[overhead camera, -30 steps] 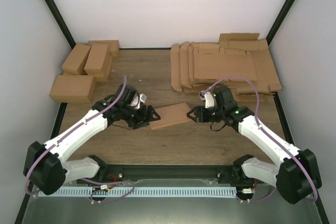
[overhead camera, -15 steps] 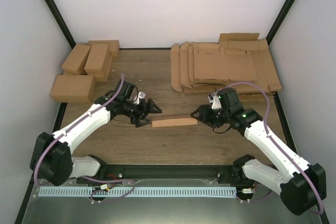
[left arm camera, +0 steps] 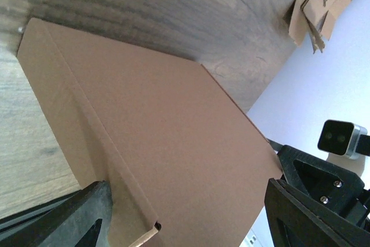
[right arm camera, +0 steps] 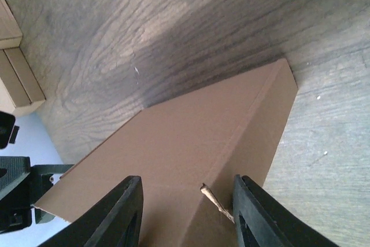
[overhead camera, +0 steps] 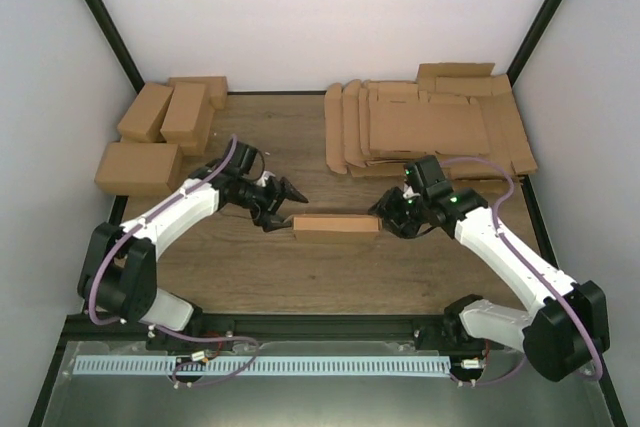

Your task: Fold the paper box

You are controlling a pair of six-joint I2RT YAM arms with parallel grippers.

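Paper box [overhead camera: 336, 228] lower, rectangular, smooth brown

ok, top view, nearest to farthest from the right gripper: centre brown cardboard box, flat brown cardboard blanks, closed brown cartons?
1. centre brown cardboard box, mid-table, right at the right gripper.
2. flat brown cardboard blanks, piled at the far right.
3. closed brown cartons, grouped at the far left.

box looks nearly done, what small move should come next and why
Probably ease the open left gripper in to press the left end of the box: it lies closed between both grippers, the right gripper straddles the other end, and a tab sticks out at the left end.
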